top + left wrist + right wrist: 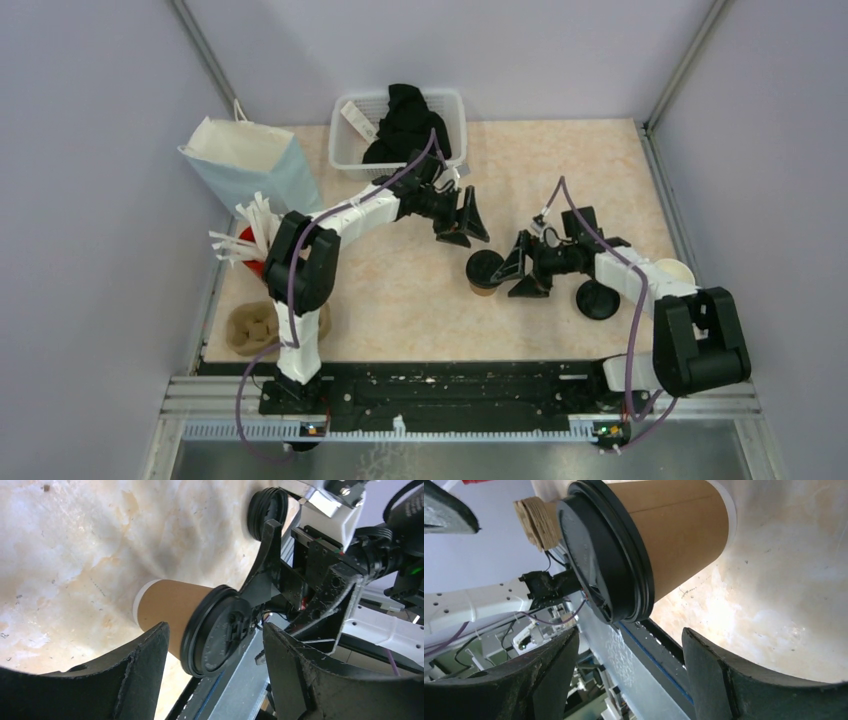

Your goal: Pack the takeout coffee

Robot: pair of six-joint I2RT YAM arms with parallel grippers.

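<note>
Top external view showed the cup (485, 271) upright on the table (400, 295), lid (218, 630) pressed on, just ahead of the right claw (519, 275) and near the left claw (466, 232), touching neither. Both claws stood apart and empty, and each wrist view had the cup beyond the fingertips. Lidding looked done. What was probably left was gripping the cup and seating it in the carrier (250, 326), well behind the left claw, or in the bag (250, 160).
</note>
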